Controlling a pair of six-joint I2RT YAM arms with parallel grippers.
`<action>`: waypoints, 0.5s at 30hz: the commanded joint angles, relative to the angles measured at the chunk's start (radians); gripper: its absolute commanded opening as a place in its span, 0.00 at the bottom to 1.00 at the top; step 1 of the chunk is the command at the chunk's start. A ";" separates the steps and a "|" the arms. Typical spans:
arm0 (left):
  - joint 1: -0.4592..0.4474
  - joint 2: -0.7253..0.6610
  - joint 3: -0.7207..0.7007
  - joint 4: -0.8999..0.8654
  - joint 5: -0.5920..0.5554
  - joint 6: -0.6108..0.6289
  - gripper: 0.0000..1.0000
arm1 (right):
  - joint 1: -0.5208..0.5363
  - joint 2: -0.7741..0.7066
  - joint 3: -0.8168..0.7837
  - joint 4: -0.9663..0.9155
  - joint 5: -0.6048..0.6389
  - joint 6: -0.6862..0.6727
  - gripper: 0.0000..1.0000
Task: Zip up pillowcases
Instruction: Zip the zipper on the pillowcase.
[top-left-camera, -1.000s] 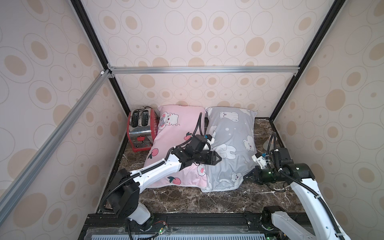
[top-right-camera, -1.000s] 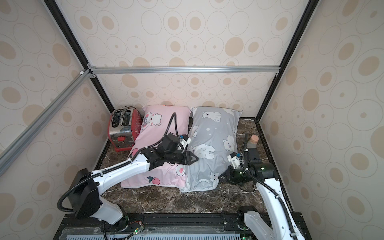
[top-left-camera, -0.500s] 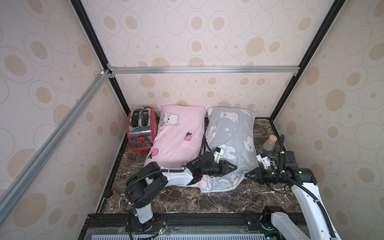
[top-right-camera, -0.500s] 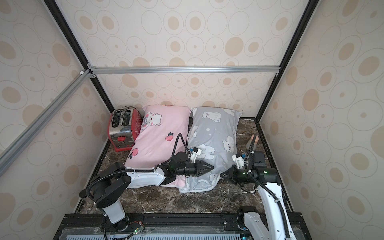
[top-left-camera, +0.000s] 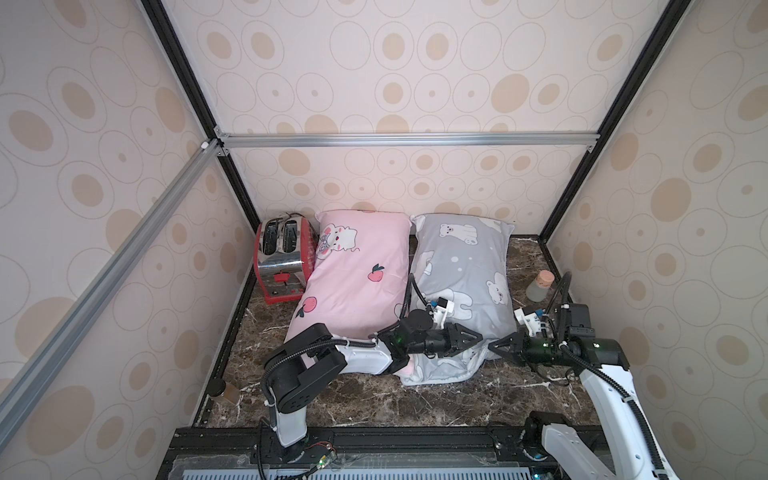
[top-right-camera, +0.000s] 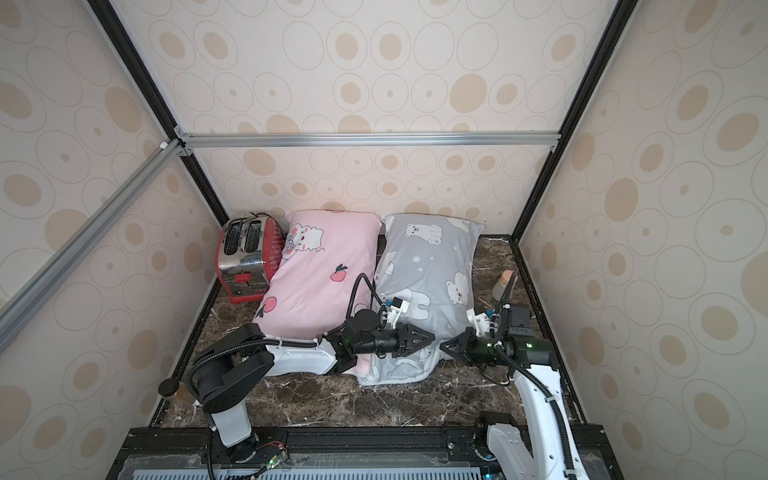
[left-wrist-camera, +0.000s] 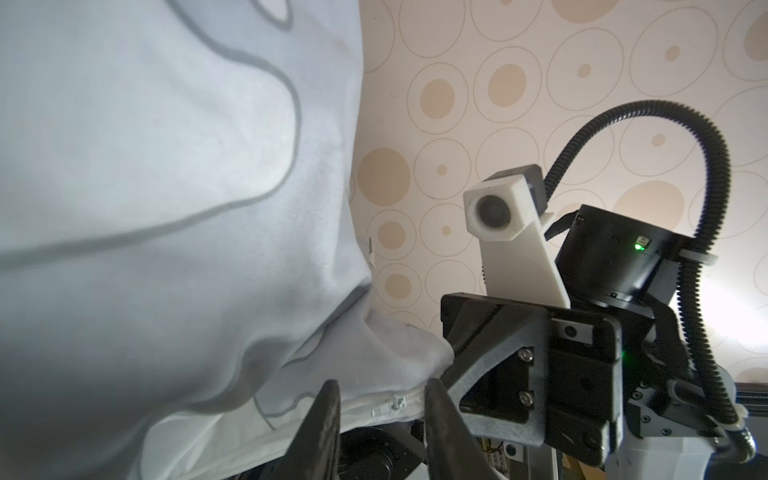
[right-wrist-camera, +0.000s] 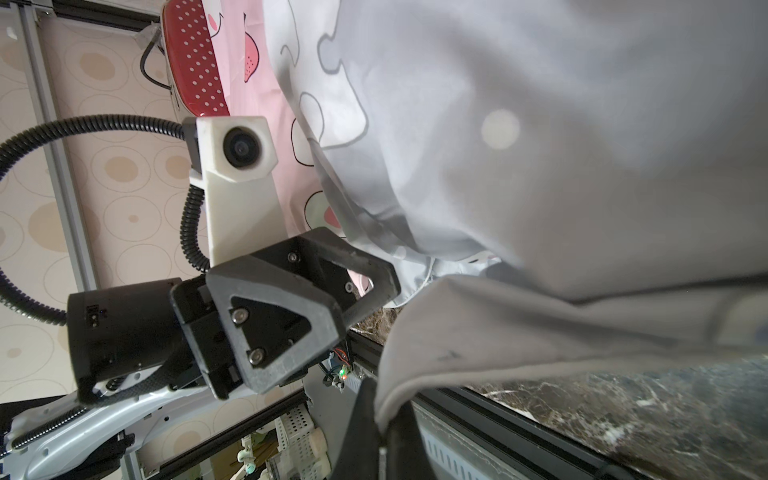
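Observation:
Two pillowcases lie side by side in both top views: a pink one (top-left-camera: 357, 274) (top-right-camera: 320, 274) and a grey one with polar bears (top-left-camera: 461, 266) (top-right-camera: 428, 257). My left gripper (top-left-camera: 478, 337) (left-wrist-camera: 382, 411) lies low at the grey pillowcase's near edge. Its fingers (left-wrist-camera: 328, 407) stand apart on either side of the white zipper line, with the small zipper pull (left-wrist-camera: 388, 405) between them, untouched. My right gripper (top-left-camera: 492, 345) (right-wrist-camera: 380, 419) faces it, shut on the grey pillowcase's near right corner. That corner hangs loose.
A red toaster (top-left-camera: 282, 257) stands at the back left beside the pink pillowcase. A small corked bottle (top-left-camera: 540, 286) sits by the right wall behind my right arm. A dark-lidded jar (top-left-camera: 220, 388) is at the front left edge. Walls close in on three sides.
My left arm came down off the pillows to the grey pillowcase's near edge, and its jaws have narrowed. The right gripper kept hold of the corner and shifted slightly.

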 joint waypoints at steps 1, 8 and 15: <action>-0.017 -0.007 0.030 0.017 -0.003 -0.013 0.32 | -0.009 0.011 -0.011 0.050 -0.010 0.021 0.00; -0.025 0.015 0.035 0.032 -0.013 -0.027 0.29 | -0.011 0.010 -0.021 0.090 -0.010 0.051 0.00; -0.026 0.028 0.054 0.043 -0.021 -0.038 0.27 | -0.012 -0.002 -0.057 0.129 -0.031 0.082 0.00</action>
